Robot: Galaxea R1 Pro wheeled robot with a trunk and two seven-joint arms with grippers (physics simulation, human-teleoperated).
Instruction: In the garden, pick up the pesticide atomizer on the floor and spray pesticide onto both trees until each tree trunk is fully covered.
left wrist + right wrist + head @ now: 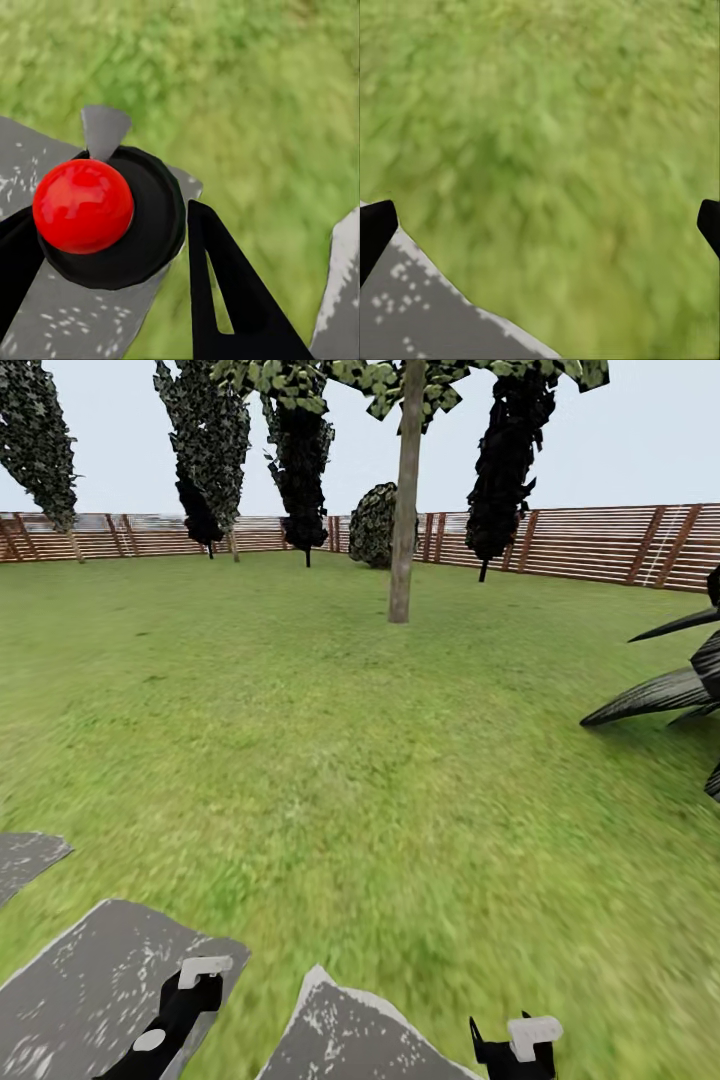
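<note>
Robot on lawn (330, 760), facing one pale-trunk tree (403, 510) well ahead, slightly right of centre, upright, near fence (600, 545). Second such tree not made out. Spray bottle held in left gripper.

Left gripper (190, 985) low over stepping stone (80, 980); right gripper (520, 1045) low beside another stone. Right is arm nearer tree side.

Left wrist view: jaws closed on spray bottle, red ball on black disc (82, 204) between them. Right wrist view: jaws wide apart, empty, grass below.

Likely next: carry bottle to tree and spray.

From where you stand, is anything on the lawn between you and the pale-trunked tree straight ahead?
Nothing visible stands in the way: open grass runs up to the tree. The spiky dark plant sits off to the right of that line, and the stepping stones lie at your base.
</note>
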